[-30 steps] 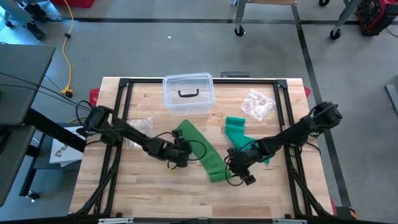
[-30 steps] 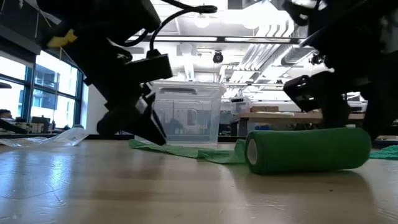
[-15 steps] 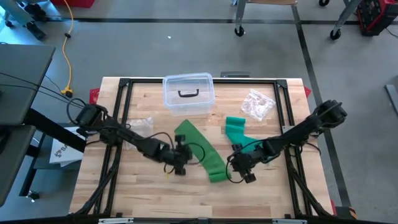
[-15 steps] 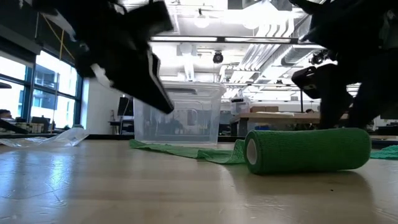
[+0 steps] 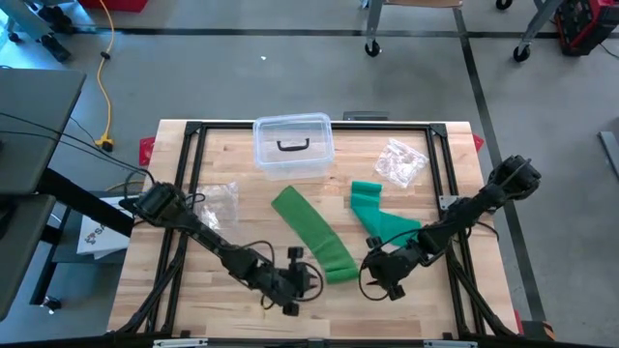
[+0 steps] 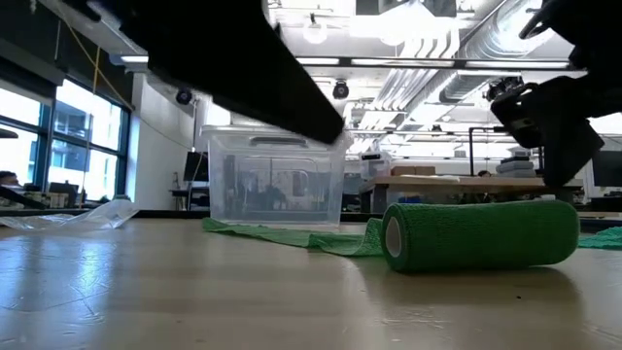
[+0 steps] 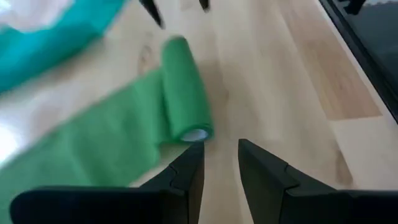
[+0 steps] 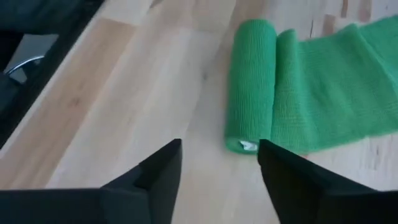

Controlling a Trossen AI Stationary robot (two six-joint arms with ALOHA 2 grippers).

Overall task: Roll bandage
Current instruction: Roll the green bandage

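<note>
Green bandage (image 5: 319, 238) lies across the middle of the wooden tabletop (image 5: 232, 309), its near end wound into a short, tight roll (image 5: 340, 271) with a pale core showing at the open end; the unrolled tail runs flat and slightly creased away toward the clear plastic box (image 5: 293, 145) at the far edge. The cloth looks soft and a little clingy, so I judge it will wind on itself without slipping much.

Nearest the front edge, the left gripper (image 5: 302, 282) sits just beside the roll's left end, its fingers (image 7: 186, 171) a narrow gap apart with nothing between them. The right gripper (image 5: 387, 278) waits just beside the other end, fingers (image 8: 155, 171) spread wide and empty — neither one touches the roll.

The step in hand seems to be re-gripping the roll to turn it further. Doing it well probably means taking both ends evenly, keeping the roll square to the tail, and holding light tension so the layers stack without drifting sideways — a skewed grip could cone the roll.

Farther back lie a teal bandage (image 5: 379, 215) and, beyond it, a crumpled clear wrapper (image 5: 400, 160).
</note>
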